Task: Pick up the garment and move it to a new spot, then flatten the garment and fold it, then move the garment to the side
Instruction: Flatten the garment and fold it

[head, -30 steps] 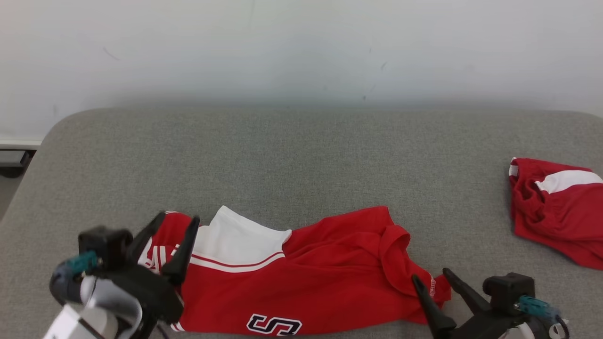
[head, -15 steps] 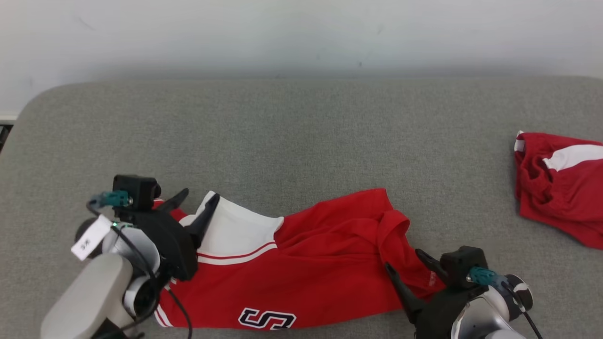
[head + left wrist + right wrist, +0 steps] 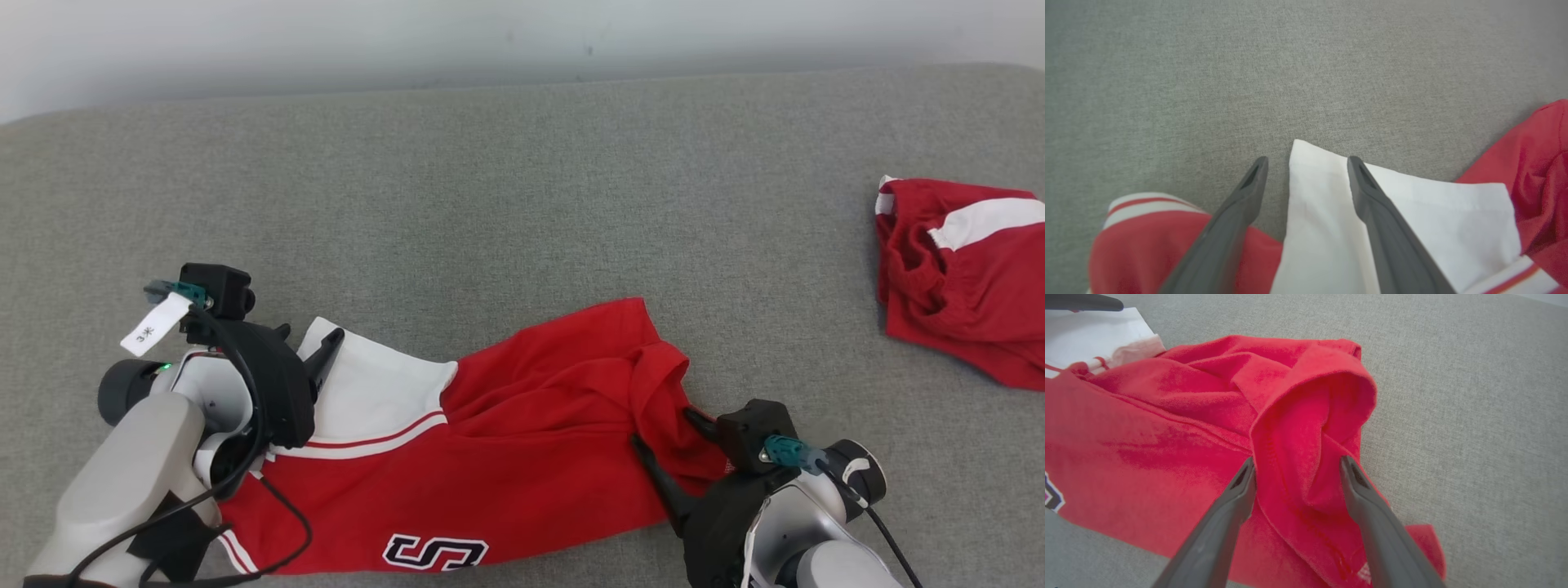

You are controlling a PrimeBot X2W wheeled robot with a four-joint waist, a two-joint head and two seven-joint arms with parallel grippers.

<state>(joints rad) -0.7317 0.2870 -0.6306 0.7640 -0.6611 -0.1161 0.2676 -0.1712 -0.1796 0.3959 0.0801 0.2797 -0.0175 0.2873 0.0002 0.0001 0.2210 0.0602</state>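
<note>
Grey worktop (image 3: 522,204) | red shirt (image 3: 506,441) crumpled at 6 o'clock | left claw (image 3: 309,336) at 8 o'clock, spread astride white corner | right claw (image 3: 663,429) at 5 o'clock, spread astride red fold | second shirt (image 3: 963,278) at 3 o'clock

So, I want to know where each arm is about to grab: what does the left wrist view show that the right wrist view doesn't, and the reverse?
Left wrist view: the left gripper, fingers open astride the edge of the white panel, and a striped cuff.

Right wrist view: the right gripper, fingers open either side of a bunched red fold, plus part of the lettered logo.

Both: the red garment with its white panel, lying on the grey surface.
</note>
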